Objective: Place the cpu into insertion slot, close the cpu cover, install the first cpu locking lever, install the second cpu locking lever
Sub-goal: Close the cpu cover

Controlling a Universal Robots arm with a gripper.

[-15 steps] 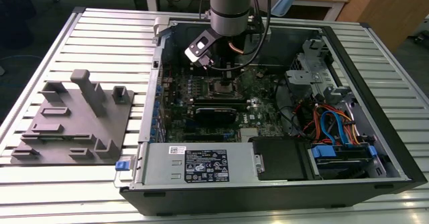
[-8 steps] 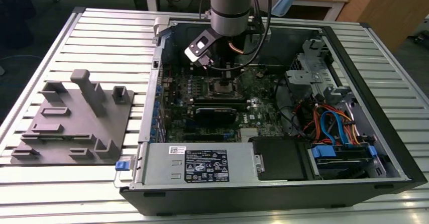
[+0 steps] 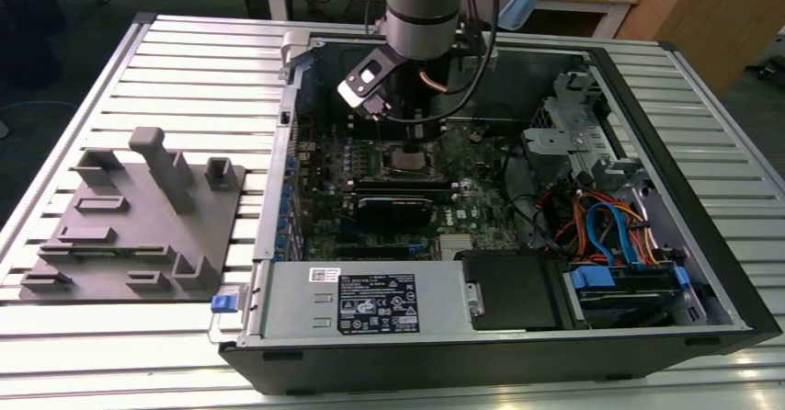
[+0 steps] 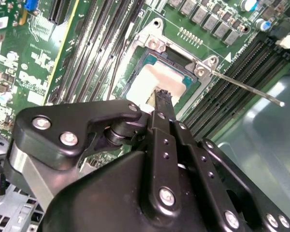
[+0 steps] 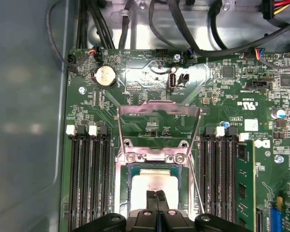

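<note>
The cpu [image 5: 153, 180], a flat square chip with a pale silver top, lies inside the insertion slot [image 5: 121, 186] on the green board; it also shows in the second wrist view as the cpu [image 4: 146, 81]. My gripper [image 5: 157, 195] is shut, fingers pressed together with nothing between them, their tips at or just above the chip's top. The cpu cover [image 5: 159, 107] stands raised behind the slot, hinged at the slot's far edge. A thin locking lever [image 4: 246, 88] sticks out sideways, unlatched. In the exterior view my gripper [image 3: 415, 142] reaches down into the open case over the insertion slot [image 3: 411, 160].
Long black memory slots [image 5: 89, 183] flank the socket on both sides. Black cables [image 5: 183, 29] run along the case wall behind the board. Drive bays and coloured wires [image 3: 608, 231] fill the exterior view's right. A grey fixture [image 3: 135, 217] lies on the table outside the case.
</note>
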